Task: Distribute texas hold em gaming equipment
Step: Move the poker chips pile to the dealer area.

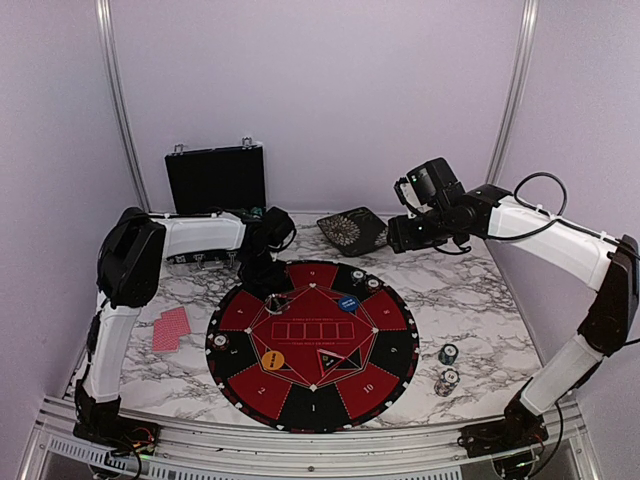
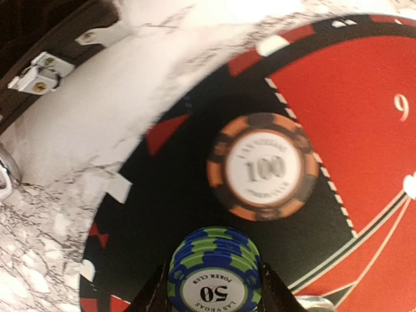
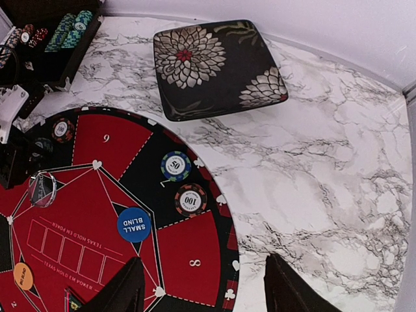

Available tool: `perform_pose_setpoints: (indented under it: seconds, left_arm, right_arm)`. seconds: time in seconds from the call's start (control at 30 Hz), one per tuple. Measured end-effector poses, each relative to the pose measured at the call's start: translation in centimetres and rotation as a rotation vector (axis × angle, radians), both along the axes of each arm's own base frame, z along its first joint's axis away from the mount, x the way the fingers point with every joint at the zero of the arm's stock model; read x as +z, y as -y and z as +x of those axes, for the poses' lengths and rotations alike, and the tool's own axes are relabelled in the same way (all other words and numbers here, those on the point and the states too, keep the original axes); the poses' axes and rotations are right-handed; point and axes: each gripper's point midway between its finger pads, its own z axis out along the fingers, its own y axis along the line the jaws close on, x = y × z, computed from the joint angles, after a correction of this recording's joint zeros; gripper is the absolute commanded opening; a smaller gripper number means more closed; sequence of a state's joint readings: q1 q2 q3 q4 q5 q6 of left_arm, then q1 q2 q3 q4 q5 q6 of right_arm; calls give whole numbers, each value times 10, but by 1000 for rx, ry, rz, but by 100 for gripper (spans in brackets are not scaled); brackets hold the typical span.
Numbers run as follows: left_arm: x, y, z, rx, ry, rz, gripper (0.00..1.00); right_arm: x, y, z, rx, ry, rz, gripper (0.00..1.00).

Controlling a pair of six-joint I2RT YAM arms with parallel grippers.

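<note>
Marble-patterned worktop (image 1: 470, 300) carries the round mat (image 1: 262, 392). Left hand (image 2: 211, 289) is closed on a blue-green 50 chip stack (image 2: 214, 270), over a black mat segment just beside an orange-black 100 chip (image 2: 263, 168). Right hand (image 3: 205, 286) hangs wide apart, gripping nothing, above the mat's edge.

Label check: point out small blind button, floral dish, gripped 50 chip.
small blind button (image 3: 134, 224), right wrist, disc centre.
floral dish (image 3: 221, 68), right wrist, bare middle.
50 chip (image 2: 213, 289), left wrist, top face.

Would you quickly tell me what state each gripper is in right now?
Left gripper: closed on the stack of 50 chips.
Right gripper: open, holding nothing.
</note>
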State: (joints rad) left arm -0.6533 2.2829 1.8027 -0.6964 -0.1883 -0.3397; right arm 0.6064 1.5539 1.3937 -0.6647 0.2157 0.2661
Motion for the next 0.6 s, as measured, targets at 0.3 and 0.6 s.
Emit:
perform_pose_setpoints:
  seconds: [0.3, 0.6]
  left_arm:
    - [0, -22, 14, 39, 4, 12, 34]
    - [0, -28, 17, 42, 6, 18, 34]
  right_arm:
    - [-2, 0, -1, 1, -5, -1, 60]
    - [-3, 0, -1, 3, -6, 0, 60]
